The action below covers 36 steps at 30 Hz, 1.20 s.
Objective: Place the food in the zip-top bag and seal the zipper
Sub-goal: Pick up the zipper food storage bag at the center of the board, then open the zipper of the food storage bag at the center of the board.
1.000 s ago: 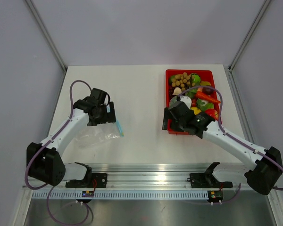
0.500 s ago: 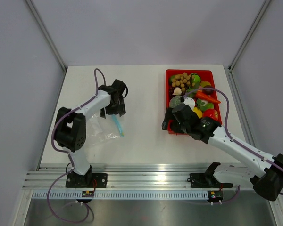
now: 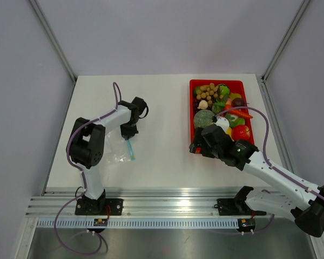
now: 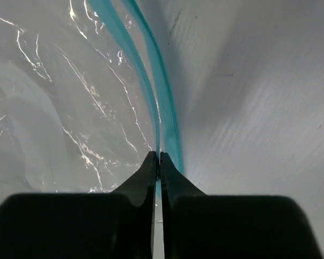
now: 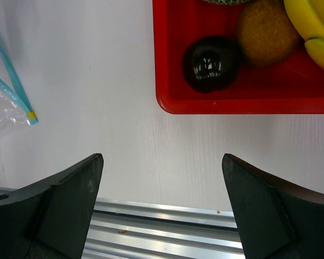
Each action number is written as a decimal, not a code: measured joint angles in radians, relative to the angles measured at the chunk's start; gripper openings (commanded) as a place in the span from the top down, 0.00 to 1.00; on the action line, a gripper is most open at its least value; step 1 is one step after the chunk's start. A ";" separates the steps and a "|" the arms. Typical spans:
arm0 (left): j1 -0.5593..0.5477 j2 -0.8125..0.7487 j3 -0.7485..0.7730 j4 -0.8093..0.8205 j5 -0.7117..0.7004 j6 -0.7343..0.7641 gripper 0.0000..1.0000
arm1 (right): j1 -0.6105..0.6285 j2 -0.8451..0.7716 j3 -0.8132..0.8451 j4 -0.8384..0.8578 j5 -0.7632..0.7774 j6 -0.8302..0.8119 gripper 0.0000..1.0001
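The clear zip-top bag [image 3: 114, 154] [image 4: 54, 108] lies crinkled on the white table at the left. Its teal zipper [image 3: 130, 148] [image 4: 151, 81] runs along the right edge. My left gripper [image 3: 129, 133] [image 4: 158, 156] is shut, with one layer of the zipper strip pinched between its tips. The food [image 3: 221, 105] sits piled in the red tray [image 3: 192, 86] at the right. My right gripper [image 3: 201, 147] [image 5: 162, 157] hangs open and empty over bare table just in front of the tray's near-left corner. A dark round fruit [image 5: 211, 63], a brown one [image 5: 267, 32] and bananas [image 5: 313, 27] show in the tray.
The aluminium rail [image 3: 167, 197] [image 5: 162, 226] runs along the table's near edge, well in front of my right gripper. White walls close in the back and both sides. Bare table lies between the bag and the tray [image 5: 243, 102].
My left gripper moved down onto the bag's mouth and closed on the zipper strip. The right arm shifted slightly toward the near edge, still open.
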 measured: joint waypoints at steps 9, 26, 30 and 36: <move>0.001 -0.266 -0.195 0.160 0.240 0.153 1.00 | 0.000 0.013 0.002 -0.018 0.001 0.017 0.01; 0.001 -0.579 -0.280 0.382 0.780 0.177 1.00 | 0.032 0.499 0.325 0.243 -0.203 0.017 0.07; 0.001 -0.592 -0.280 0.381 0.797 0.166 1.00 | 0.033 0.605 0.355 0.318 -0.238 0.031 0.16; 0.001 -0.623 -0.280 0.371 0.800 0.163 1.00 | 0.034 0.674 0.355 0.401 -0.293 0.052 1.00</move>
